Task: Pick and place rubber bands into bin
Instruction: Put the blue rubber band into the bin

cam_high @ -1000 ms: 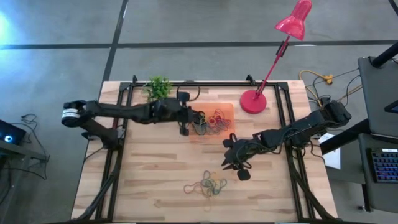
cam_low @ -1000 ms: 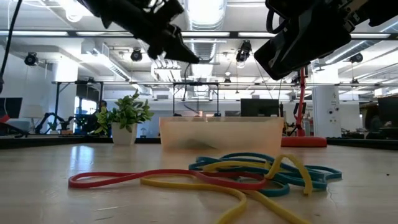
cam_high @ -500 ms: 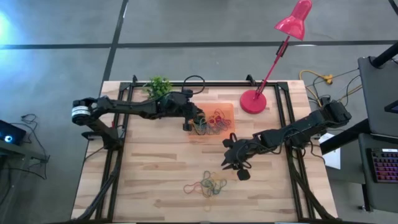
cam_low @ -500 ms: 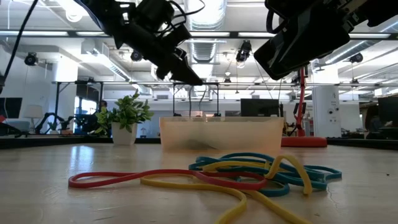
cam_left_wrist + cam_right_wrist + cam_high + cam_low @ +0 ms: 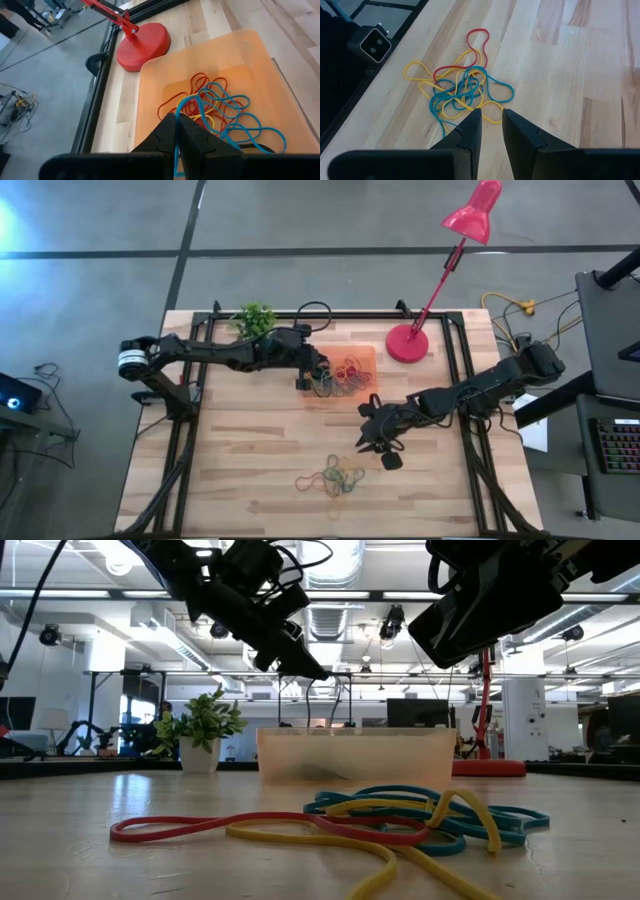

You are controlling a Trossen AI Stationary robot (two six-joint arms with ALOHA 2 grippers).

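The bin [image 5: 365, 356] is a translucent orange tray at the table's far middle, with several rubber bands [image 5: 220, 107] lying in it. My left gripper [image 5: 304, 383] hangs over the bin's left edge, shut on a blue rubber band. A loose pile of red, yellow and blue rubber bands [image 5: 335, 477] lies flat on the wood toward the near edge. My right gripper [image 5: 491, 114] hovers above the table just far-right of that pile [image 5: 460, 87]. Its fingers stand a narrow gap apart with nothing between them. My left gripper pinches a strand of a blue rubber band [image 5: 186, 107] between its two fingertips. The fingers slant down from the table's left. The band loops slack from the tips onto the other bands in the bin; the pinch itself is hidden by the fingers.
A red lamp base [image 5: 407, 343] stands just right of the bin, its arm leaning up and away. A small potted plant [image 5: 255, 320] is at the far left. Black rails [image 5: 200, 395] run along both sides of the tabletop.
My left gripper has sunk toward the bin and gone a little toward the table's right, staying shut; most of this came in the first half second. My right gripper and the pile on the table have kept still.
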